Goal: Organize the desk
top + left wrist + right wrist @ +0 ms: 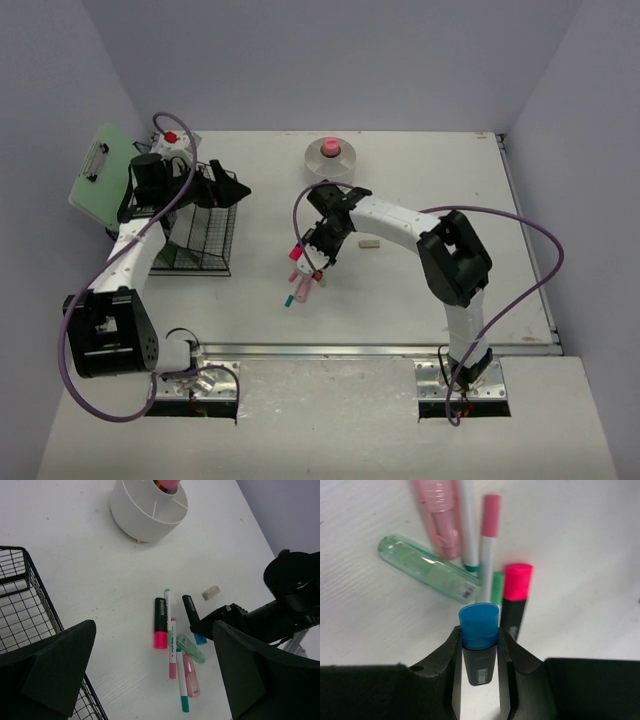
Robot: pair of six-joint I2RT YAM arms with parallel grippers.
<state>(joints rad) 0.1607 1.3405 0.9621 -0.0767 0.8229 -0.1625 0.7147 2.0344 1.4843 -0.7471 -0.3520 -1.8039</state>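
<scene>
Pale lavender walls [300,60] close in the off-white worktop [450,180] on its left, far and right sides, and a metal rail [380,350] runs along its near edge. The widest bare stretch lies at the right, toward the right wall.

The right tool [312,262] reaches down near the middle of the worktop, its jaws narrow and pressed against both sides of a blue-capped marker [479,630]. The marker may be resting on the surface or lifted just off it; the wrist view does not settle that. Just beside its cap lies a pink-capped highlighter [516,592] with a black body. Beyond these a clear green tube [427,567], a clear pink tube [437,520] and three thin white pens [171,645] lie in a loose cluster, some crossing each other. A small eraser [369,241] sits near the cluster, under the right forearm. A round white pen holder [332,160] stands toward the far wall, well apart from the pens.

The left tool [228,190] hangs above the left side of the worktop with its jaws spread wide and nothing between them. It is just over the rim of a black wire basket [200,240]. A green clipboard [100,175] sits at the far left, against the left wall.
</scene>
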